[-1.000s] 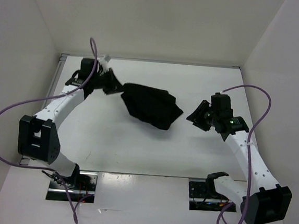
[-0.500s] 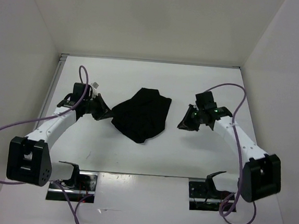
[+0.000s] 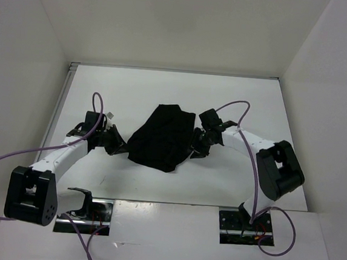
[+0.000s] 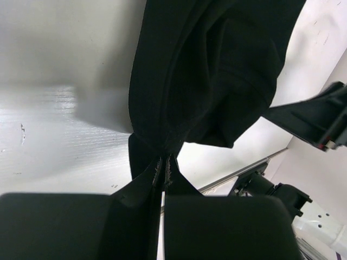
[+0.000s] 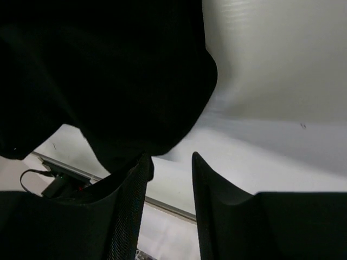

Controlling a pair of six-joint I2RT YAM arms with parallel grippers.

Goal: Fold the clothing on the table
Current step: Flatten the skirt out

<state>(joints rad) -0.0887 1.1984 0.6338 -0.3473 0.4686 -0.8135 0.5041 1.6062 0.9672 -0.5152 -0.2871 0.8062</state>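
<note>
The black clothing lies bunched in the middle of the white table. My left gripper is at its left edge, shut on a pinch of the fabric. In the left wrist view the closed gripper holds a fold of the clothing, which spreads away above it. My right gripper is low at the garment's right edge. In the right wrist view it stands open with bare table between the fingers. Its left finger touches the hem of the clothing.
White walls close the table in on the left, back and right. Two metal base plates sit at the near edge. Purple cables loop off both arms. The right arm's black gripper shows in the left wrist view.
The right gripper has swung left from open table to the garment's right edge. The left gripper has moved nearer with the fabric, and the clothing has bunched narrower.
</note>
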